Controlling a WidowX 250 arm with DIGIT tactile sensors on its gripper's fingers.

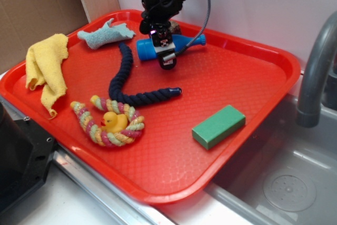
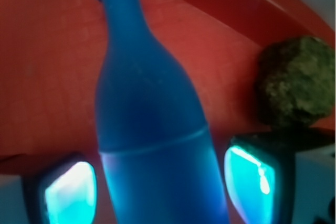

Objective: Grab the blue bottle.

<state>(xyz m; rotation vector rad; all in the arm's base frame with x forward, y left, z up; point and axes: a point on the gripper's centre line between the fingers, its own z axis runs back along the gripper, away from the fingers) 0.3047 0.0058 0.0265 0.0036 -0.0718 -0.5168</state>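
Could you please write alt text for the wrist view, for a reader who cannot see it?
A blue bottle lies on a red tray, filling the middle of the picture, neck pointing away, between two gripper fingers that stand either side of its body. A mossy, rock-like lump sits at the right.

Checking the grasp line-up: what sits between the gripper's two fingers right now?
The blue bottle lies between the gripper fingers, body filling the gap, neck pointing away. The wrist view shows this best.

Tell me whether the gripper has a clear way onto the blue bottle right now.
Probably yes. In the wrist view the blue bottle lies between the two fingers of the open gripper, nothing between them. The mossy lump sits off to one side.
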